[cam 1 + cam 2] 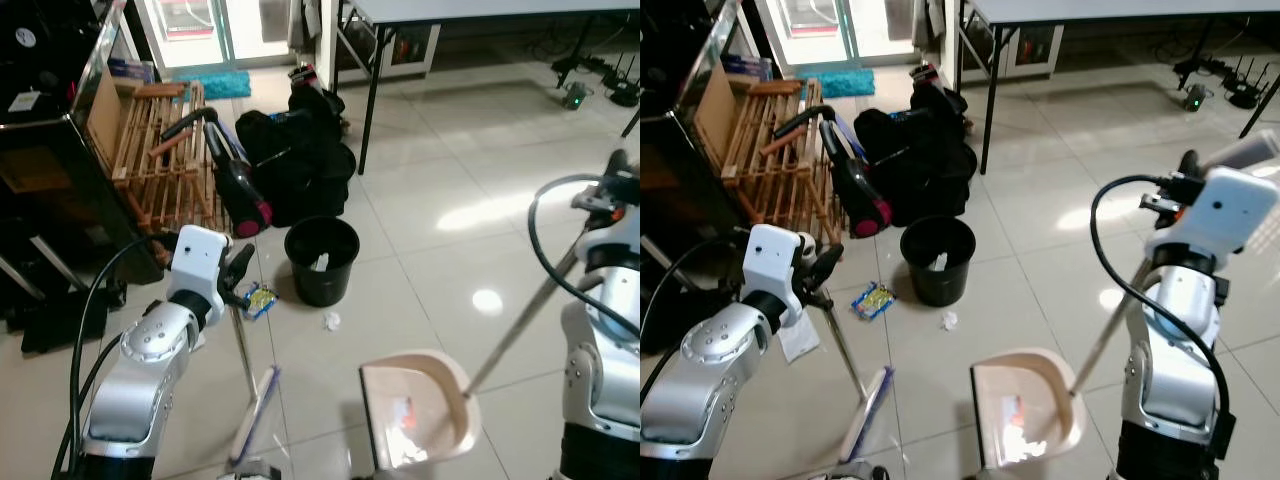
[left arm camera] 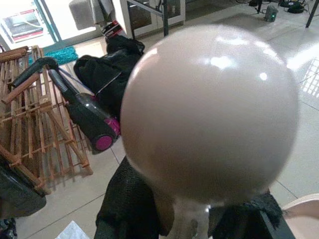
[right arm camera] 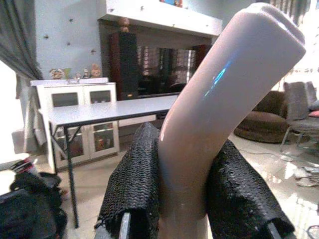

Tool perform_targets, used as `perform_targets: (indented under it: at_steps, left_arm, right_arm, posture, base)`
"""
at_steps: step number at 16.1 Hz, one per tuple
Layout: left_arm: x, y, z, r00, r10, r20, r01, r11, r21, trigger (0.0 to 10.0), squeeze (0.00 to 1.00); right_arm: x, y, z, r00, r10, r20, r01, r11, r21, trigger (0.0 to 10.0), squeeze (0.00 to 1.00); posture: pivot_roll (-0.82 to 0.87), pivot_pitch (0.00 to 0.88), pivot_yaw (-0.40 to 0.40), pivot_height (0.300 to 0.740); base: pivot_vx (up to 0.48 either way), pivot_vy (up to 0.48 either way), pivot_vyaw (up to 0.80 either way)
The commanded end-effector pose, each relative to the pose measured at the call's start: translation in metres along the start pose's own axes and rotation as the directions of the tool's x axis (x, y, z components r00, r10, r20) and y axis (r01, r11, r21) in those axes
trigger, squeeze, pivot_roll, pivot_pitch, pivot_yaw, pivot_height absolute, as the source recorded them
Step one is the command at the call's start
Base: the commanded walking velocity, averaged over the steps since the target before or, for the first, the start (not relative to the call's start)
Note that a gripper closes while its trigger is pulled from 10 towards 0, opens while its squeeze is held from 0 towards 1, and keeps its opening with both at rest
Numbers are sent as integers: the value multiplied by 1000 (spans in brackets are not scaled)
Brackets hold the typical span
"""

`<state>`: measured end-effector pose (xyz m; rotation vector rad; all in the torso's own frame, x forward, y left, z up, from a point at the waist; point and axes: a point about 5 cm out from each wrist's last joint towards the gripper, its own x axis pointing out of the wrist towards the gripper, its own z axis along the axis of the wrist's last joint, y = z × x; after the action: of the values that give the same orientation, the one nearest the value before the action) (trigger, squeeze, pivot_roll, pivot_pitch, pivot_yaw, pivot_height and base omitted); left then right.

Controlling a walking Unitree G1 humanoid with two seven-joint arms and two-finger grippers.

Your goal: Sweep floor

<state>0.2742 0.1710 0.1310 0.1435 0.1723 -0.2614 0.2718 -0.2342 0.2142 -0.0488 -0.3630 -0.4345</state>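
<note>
- Glossy pale tiled floor [image 1: 430,200], a table and a wooden rack further back.
- Nearest, the dustpan [image 1: 415,410] already holds scraps; right gripper [image 3: 182,199] is clamped on its long handle.
- Left gripper [image 2: 184,219] is closed around the broom [image 1: 252,410] stick.
- A paper scrap [image 1: 331,321] and a wrapper [image 1: 260,299] lie before the black bin [image 1: 322,260]; draw them in with short, low strokes, pan edge flat.
</note>
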Motion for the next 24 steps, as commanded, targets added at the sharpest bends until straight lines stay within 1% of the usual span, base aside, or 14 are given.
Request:
perform_targets:
  at_steps: [1, 4, 6, 7, 8, 10, 11, 13, 20, 21, 22, 24]
  left_arm:
    - [-3, 3, 8, 999, 25, 36, -25, 1000, 12, 10000, 0]
    - [-1, 3, 13, 998, 29, 63, -30, 999, 14, 10000, 0]
    - [4, 3, 21, 993, 38, 109, -42, 999, 34, 10000, 0]
    - [4, 3, 22, 992, 41, 118, -45, 998, 34, 10000, 0]
    - [7, 3, 29, 987, 45, 156, -51, 998, 38, 10000, 0]
    - [8, 2, 33, 983, 45, 180, -52, 998, 36, 10000, 0]
    - [11, 0, 35, 980, 37, 197, -46, 998, 40, 10000, 0]
    - [11, -1, 36, 980, 28, 199, -37, 998, 45, 10000, 0]
    - [6, 3, 28, 982, 40, 183, -50, 998, 47, 10000, 0]
    - [3, 3, 26, 984, 47, 175, -56, 997, 49, 10000, 0]
    - [0, 3, 23, 985, 50, 165, -58, 997, 49, 10000, 0]
    - [-7, 1, 18, 988, 46, 146, -54, 997, 50, 10000, 0]
  right_arm:
    - [4, 2, 12, 999, 6, 42, -7, 1000, 13, 10000, 0]
    - [3, 4, 9, 1000, 21, 19, -21, 1000, 8, 10000, 0]
    - [2, 6, 4, 1000, 27, -16, -27, 1000, 5, 10000, 0]
    - [2, 6, 3, 999, 24, -21, -24, 1000, 6, 10000, 0]
    - [0, 9, 2, 999, 34, -30, -34, 999, 12, 10000, 0]
    - [0, 10, 1, 999, 32, -38, -30, 998, 60, 10000, 0]
    - [0, 11, 1, 999, 28, -41, -25, 996, 80, 10000, 0]
    - [0, 11, 1, 998, 32, -44, -29, 997, 70, 10000, 0]
    - [-1, 16, 1, 997, 67, -31, -66, 997, 46, 10000, 0]
    - [0, 17, 1, 995, 89, -36, -88, 995, 39, 10000, 0]
    - [1, 19, 1, 992, 119, -42, -119, 993, 6, 10000, 0]
    - [1, 26, -3, 985, 163, -62, -164, 986, -15, 10000, 0]
  posture:
    - [-46, 94, -9, 740]
    - [-48, 98, -3, 740]
    - [-50, 101, 2, 740]
    - [-50, 101, 3, 740]
    - [-51, 102, 5, 740]
    - [-50, 102, 5, 740]
    - [-50, 102, 8, 740]
    - [-48, 102, 9, 740]
    - [-46, 101, 3, 740]
    - [-42, 102, -1, 740]
    - [-39, 103, -4, 740]
    - [-26, 108, -8, 740]
  base:
    - [0, 0, 0]
    - [0, 0, 0]
    - [0, 0, 0]
    - [0, 0, 0]
    - [0, 0, 0]
    - [0, 0, 0]
    - [259, 0, -750]
    - [283, 0, -681]
    - [287, 0, 0]
    - [285, 0, 0]
    - [289, 0, 0]
    - [287, 0, 734]
